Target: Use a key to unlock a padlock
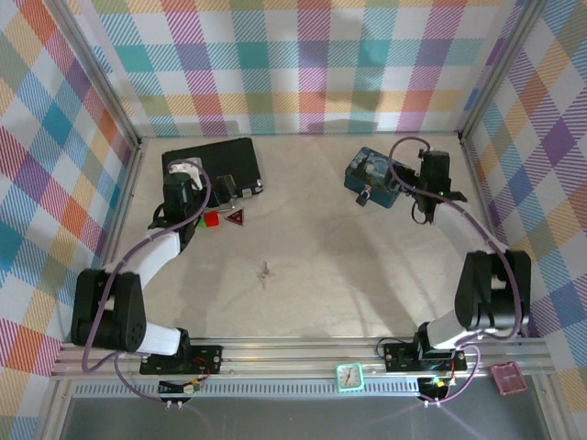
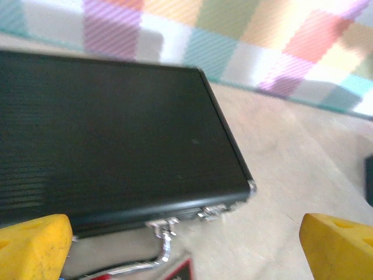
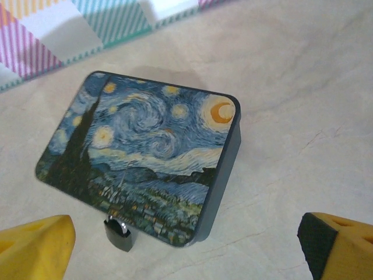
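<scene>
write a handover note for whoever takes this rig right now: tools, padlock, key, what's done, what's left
Left tool: open, empty, facing the latch side of the black case.
Right tool: open, empty, over the starry tin.
Padlock: hangs at the tin's front edge; shackle looks shut.
Key: lies loose mid-table, apart from both tools.
Done: nothing visible yet.
Left: pick up the key, steady the padlock, insert and turn.
</scene>
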Motion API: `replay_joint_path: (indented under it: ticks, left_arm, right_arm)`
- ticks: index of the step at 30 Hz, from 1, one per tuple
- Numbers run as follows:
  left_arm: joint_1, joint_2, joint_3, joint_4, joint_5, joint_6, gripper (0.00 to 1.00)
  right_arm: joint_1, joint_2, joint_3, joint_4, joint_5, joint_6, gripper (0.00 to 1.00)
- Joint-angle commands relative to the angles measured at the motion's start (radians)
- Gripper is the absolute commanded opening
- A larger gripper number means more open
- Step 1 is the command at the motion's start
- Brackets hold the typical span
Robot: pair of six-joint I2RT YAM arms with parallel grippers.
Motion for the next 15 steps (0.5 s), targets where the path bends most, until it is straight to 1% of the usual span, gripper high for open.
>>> replay_joint_path:
  ticks: [1,3,4,6,10,15]
  left_arm:
    - [0.000,0.062,0.013,-0.027,0.156,-0.141,1.00]
    - [-0.005,0.085,0.020,-0.035,0.134,-0.171,1.00]
    - [-0.008,0.091,0.021,-0.051,0.123,-0.173,1.00]
    - [-0.012,0.092,0.018,-0.072,0.114,-0.174,1.00]
    - [-0.020,0.070,-0.013,-0.095,0.100,-0.209,1.00]
    - [-0.020,0.028,-0.081,-0.049,0.101,-0.229,1.00]
  right_arm:
    - [-0.023,0.114,0.137,-0.177,-0.057,0.081,0.99]
    - [-0.035,0.182,0.218,-0.221,-0.103,0.109,0.99]
    - [-0.040,0.210,0.244,-0.221,-0.139,0.120,0.99]
    - [-0.040,0.249,0.284,-0.213,-0.166,0.120,0.99]
    - [-0.044,0.327,0.370,-0.271,-0.142,0.141,0.99]
    - [-0.044,0.389,0.390,-0.275,-0.147,0.149,0.99]
